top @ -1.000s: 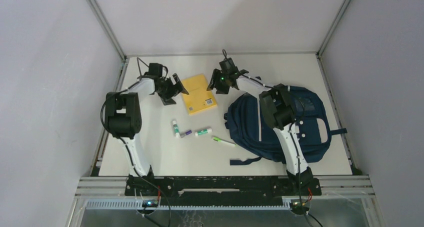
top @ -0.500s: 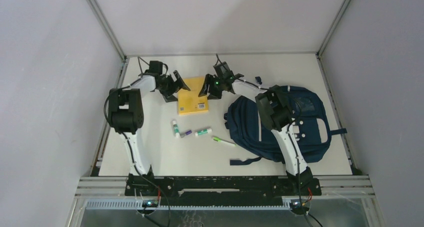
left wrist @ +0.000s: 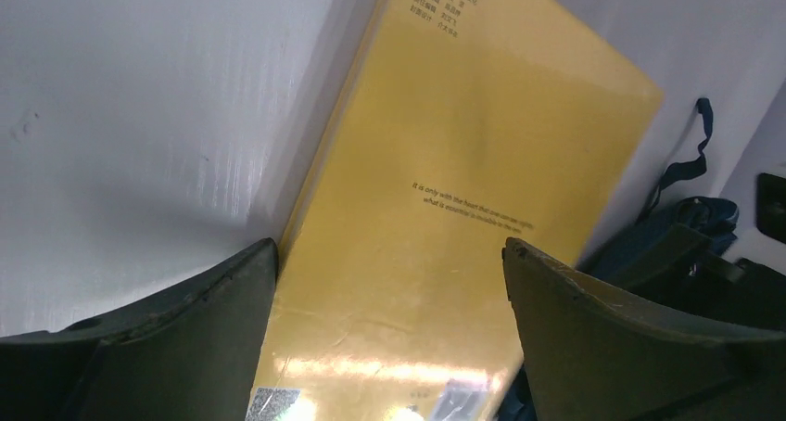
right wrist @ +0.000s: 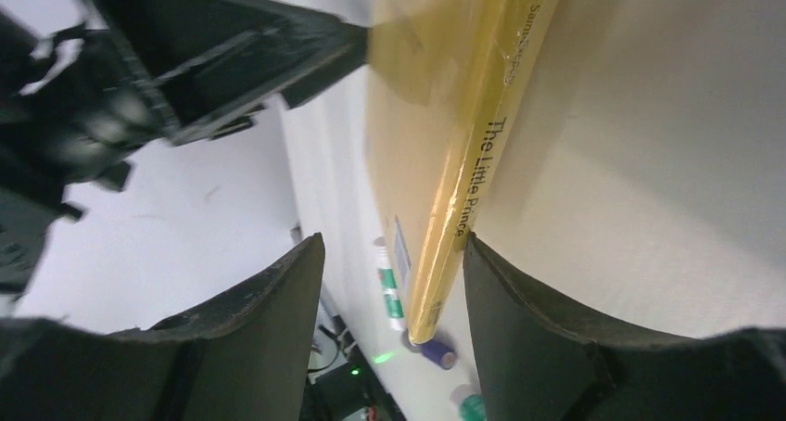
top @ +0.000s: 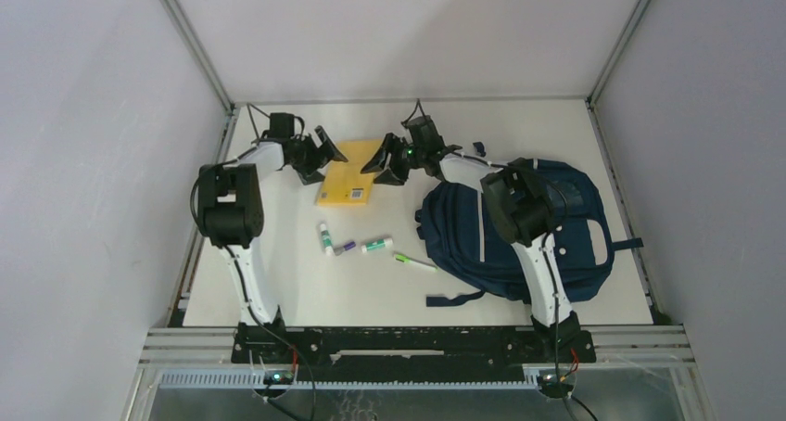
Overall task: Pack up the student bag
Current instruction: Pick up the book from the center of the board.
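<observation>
The student bag (top: 556,231), navy with white piping, lies at the right of the table; its blue fabric (left wrist: 690,231) shows at the edge of the left wrist view. A yellow book (top: 348,173) stands tilted between the two grippers. My left gripper (top: 325,152) is open at the book's left side, and the yellow cover (left wrist: 436,208) fills the wide gap of this gripper (left wrist: 389,254). My right gripper (top: 379,165) is open at the book's right side. The spine (right wrist: 468,198) runs between the fingers of this gripper (right wrist: 391,245), close to the right one, with a gap on the left.
On the white table in front of the book lie a green-and-white marker (top: 326,238), a purple piece (top: 345,248), a second green marker (top: 376,245) and a green pen (top: 414,262). A small dark object (top: 478,147) sits behind the bag. Walls close in the sides and back.
The yellow book has slid left and risen from flat to tilted. My right gripper has moved left after it, and my left gripper has shifted back and closer to its left edge.
</observation>
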Available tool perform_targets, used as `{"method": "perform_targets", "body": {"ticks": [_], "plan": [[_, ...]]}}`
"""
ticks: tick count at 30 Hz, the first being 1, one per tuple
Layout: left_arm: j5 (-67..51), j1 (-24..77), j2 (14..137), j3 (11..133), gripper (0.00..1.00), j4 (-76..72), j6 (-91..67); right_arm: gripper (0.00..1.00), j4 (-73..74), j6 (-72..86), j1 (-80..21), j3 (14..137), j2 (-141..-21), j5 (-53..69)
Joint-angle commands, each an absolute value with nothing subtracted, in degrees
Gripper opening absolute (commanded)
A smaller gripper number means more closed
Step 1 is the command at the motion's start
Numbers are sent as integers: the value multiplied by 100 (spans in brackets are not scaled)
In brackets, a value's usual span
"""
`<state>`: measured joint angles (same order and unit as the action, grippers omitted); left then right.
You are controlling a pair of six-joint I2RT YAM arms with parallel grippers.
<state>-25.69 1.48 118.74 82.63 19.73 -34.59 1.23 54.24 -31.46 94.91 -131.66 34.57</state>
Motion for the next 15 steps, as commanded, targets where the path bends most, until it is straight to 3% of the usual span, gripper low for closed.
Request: {"method": "perform_targets", "body": {"ticks": [1, 15], "plan": [[-3681, 404, 11733, 7951, 94, 1716, -3803, 64, -1380, 6011, -3410, 9597, -12478, 4021], [-4113, 406, 11608, 7676, 94, 1322, -3972, 65, -1302, 6060, -3524, 9891, -12889, 3901]]}}
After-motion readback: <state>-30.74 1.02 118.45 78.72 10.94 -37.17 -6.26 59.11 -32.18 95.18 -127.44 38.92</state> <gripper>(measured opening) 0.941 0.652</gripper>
